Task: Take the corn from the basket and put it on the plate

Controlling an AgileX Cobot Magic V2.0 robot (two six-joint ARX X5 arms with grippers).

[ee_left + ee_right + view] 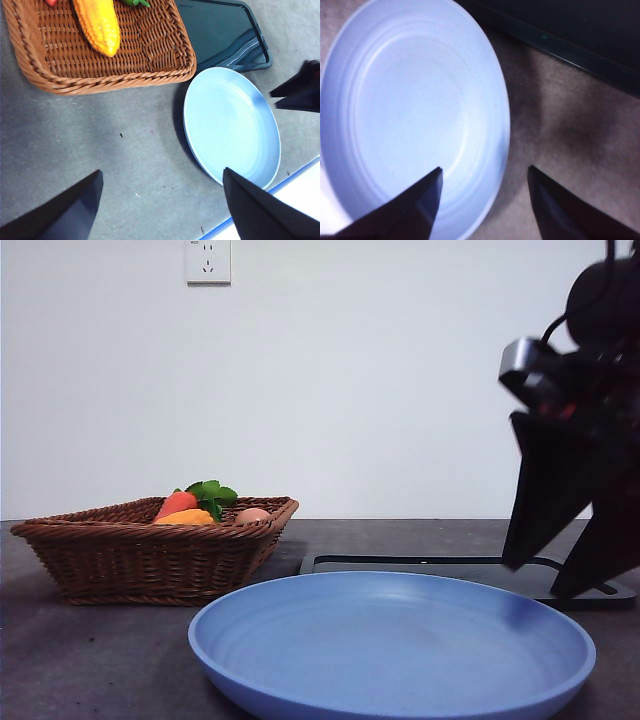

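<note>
Front view: the right gripper [570,575] hangs with jaws spread and holding nothing, just past the plate [390,695] rim, over the black tray [420,565]. The corn [186,517] lies in the basket [130,560] beside a carrot [176,503] and a tan ball [252,515] (both partly hidden by the braided rim). Bare grey table [100,145] separates basket and plate. The left gripper [160,200], jaws also spread and empty, hovers above that stretch.
</note>
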